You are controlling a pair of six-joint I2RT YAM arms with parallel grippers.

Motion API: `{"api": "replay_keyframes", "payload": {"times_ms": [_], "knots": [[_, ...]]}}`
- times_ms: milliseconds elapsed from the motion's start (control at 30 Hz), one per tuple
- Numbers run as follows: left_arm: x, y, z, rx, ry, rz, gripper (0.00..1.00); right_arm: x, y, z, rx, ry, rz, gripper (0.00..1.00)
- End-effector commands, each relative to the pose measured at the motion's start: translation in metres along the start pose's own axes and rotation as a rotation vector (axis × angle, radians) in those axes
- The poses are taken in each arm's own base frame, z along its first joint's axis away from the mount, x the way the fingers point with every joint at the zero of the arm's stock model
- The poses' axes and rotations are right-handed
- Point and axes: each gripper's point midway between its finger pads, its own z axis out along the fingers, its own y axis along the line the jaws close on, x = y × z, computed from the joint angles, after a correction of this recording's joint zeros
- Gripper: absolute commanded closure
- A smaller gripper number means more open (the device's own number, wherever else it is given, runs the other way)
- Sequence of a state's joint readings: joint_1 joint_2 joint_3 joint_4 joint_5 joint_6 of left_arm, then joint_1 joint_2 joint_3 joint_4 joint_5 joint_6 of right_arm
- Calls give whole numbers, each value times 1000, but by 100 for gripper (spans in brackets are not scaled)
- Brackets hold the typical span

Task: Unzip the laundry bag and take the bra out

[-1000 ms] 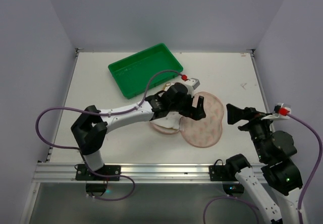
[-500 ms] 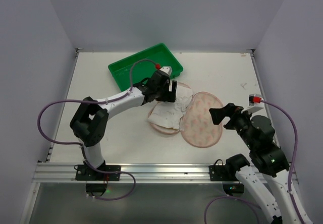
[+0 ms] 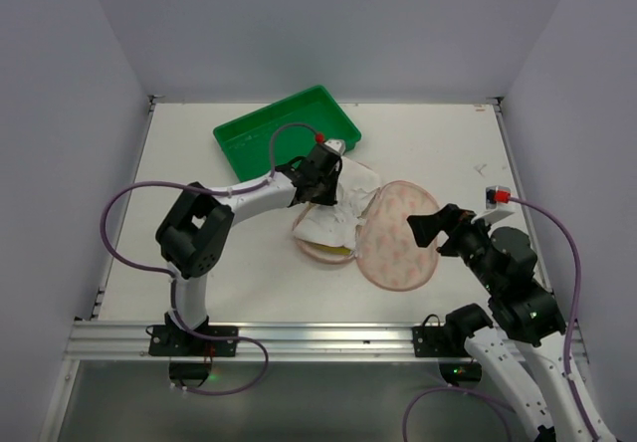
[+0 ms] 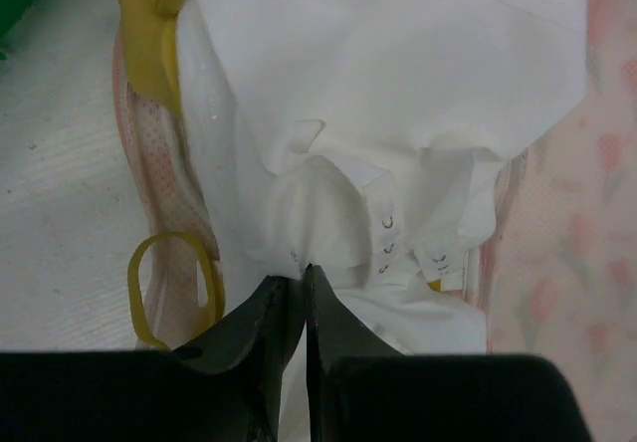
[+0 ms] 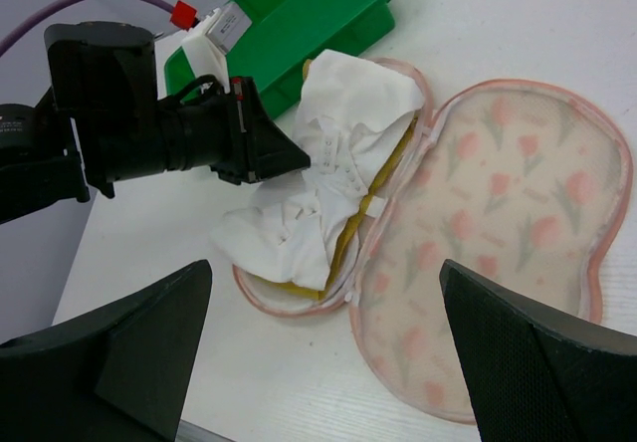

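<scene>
R tool (image 5: 323, 293) hovers near-right, fingers spread wide, above the laundry bag (image 3: 403, 248). Bag lies unzipped mid-counter (image 3: 478, 143), printed half flopped right. In its left half sits the bra (image 3: 333, 221), white fabric up, mustard edge peeking. L tool (image 4: 297, 281) pressed together, pinching that white fabric. Far-left, just beyond: green tray (image 3: 261, 135).

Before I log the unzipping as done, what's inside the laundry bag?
The bra, white fabric uppermost, mustard straps and edges showing, fills one half of the open laundry bag. Its cups are covered.
</scene>
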State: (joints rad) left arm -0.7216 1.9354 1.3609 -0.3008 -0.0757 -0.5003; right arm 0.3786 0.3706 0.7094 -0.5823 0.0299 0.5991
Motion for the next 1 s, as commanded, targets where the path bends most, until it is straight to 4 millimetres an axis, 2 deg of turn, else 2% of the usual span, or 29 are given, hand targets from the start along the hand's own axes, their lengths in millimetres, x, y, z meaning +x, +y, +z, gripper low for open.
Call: {"api": "replay_keyframes", "payload": {"times_ms": [0,67,100,167,267,300,367,400,467,533,667,700,767,800,867,900,967], "knots": [[-28,-9,-17,41,-105,15,89,-3,7,1,-36,-18,16,1],[-27,-10,-19,46,-104,22,99,-4,7,0,-38,-18,14,1],[-29,-10,-22,50,-111,23,100,-4,7,0,-35,-18,13,1],[-30,-13,-27,63,-117,25,100,-5,8,-1,-38,-21,9,1],[-44,-19,-47,90,-161,40,100,-6,9,-2,-45,-26,5,1],[-55,-23,-63,109,-200,45,100,-8,11,-4,-50,-30,2,1],[-69,-24,-81,119,-254,79,100,-10,10,-7,-49,-35,-10,1],[-84,-28,-101,133,-310,90,100,-12,12,-8,-53,-38,-13,1],[-99,-24,-120,105,-368,143,100,-14,12,-11,-52,-44,-27,1],[-126,-19,-150,71,-456,172,100,-14,12,-12,-56,-45,-38,1],[-172,3,-193,-49,-585,306,100,-17,14,-12,-58,-48,-48,1],[-183,16,-195,-85,-598,316,100,-17,14,-10,-55,-43,-48,1],[-206,28,-208,-118,-637,365,100,-18,15,-9,-53,-40,-50,1],[-216,44,-203,-146,-636,364,100,-19,16,-7,-52,-36,-52,1],[-236,50,-207,-151,-673,420,100,-20,16,-4,-49,-32,-53,1],[-242,64,-195,-176,-655,434,100,-20,16,-3,-47,-31,-52,1],[-253,72,-187,-184,-651,497,100,-25,17,0,-39,-35,-45,1]]}}
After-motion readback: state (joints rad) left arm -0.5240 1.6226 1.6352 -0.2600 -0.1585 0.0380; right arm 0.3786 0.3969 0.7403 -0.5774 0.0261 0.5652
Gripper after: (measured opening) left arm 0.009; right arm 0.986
